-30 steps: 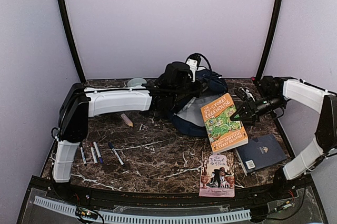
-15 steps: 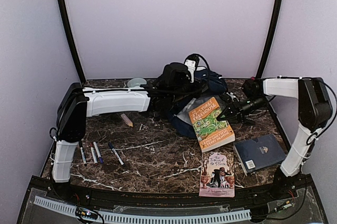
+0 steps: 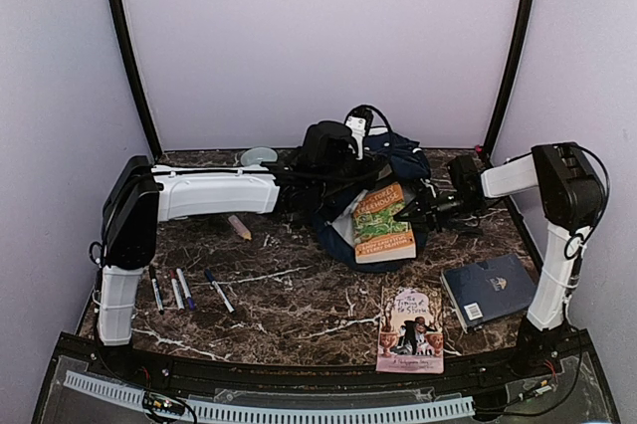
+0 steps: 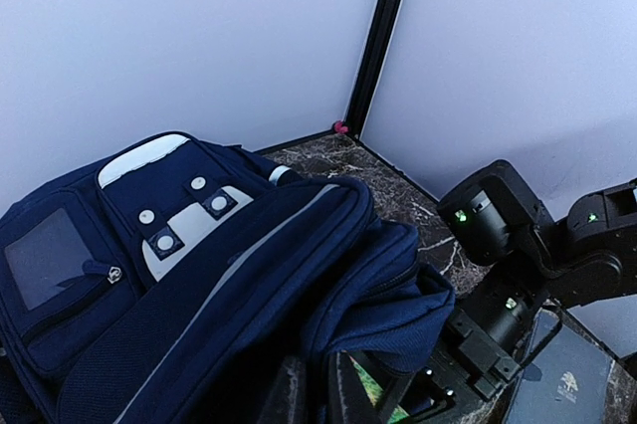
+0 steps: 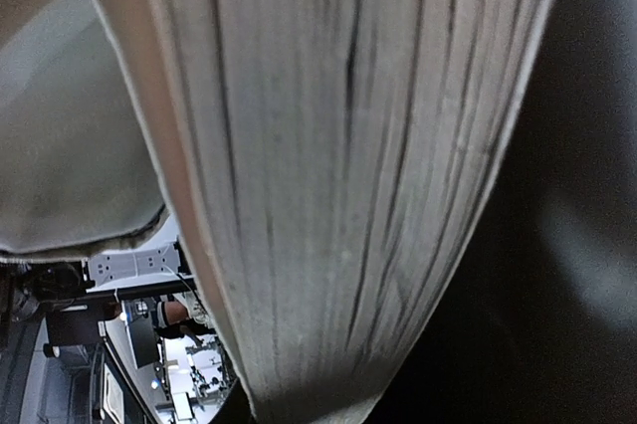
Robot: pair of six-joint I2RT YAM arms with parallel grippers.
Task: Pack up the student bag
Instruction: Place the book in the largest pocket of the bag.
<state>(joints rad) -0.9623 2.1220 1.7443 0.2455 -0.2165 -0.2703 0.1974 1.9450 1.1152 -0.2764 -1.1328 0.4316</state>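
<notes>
The student bag (image 3: 403, 160) lies at the back middle of the table, navy with a grey-white front patch (image 4: 164, 225). My left gripper (image 3: 333, 183) is shut on the fabric edge of the bag's opening, with its fingers (image 4: 287, 396) pinching the rim and holding it up. An orange and green paperback (image 3: 383, 225) lies tilted in the bag's mouth, with my right gripper (image 3: 421, 213) shut on its right edge. A green sliver of the paperback (image 4: 383, 399) shows under the lifted flap. Its page edges (image 5: 348, 175) fill the right wrist view and hide the right fingers.
A dark blue hardcover book (image 3: 493, 288) and another paperback (image 3: 410, 329) lie at the front right. Several pens (image 3: 171, 290) and a marker (image 3: 219, 292) lie at the front left, and a small yellow stick (image 3: 239, 227) lies behind them. A pale dish (image 3: 259, 156) sits at the back.
My right gripper has carried the orange and green paperback leftward, from over the table beside the bag into the bag's mouth. The left arm has stayed put, still holding the rim.
</notes>
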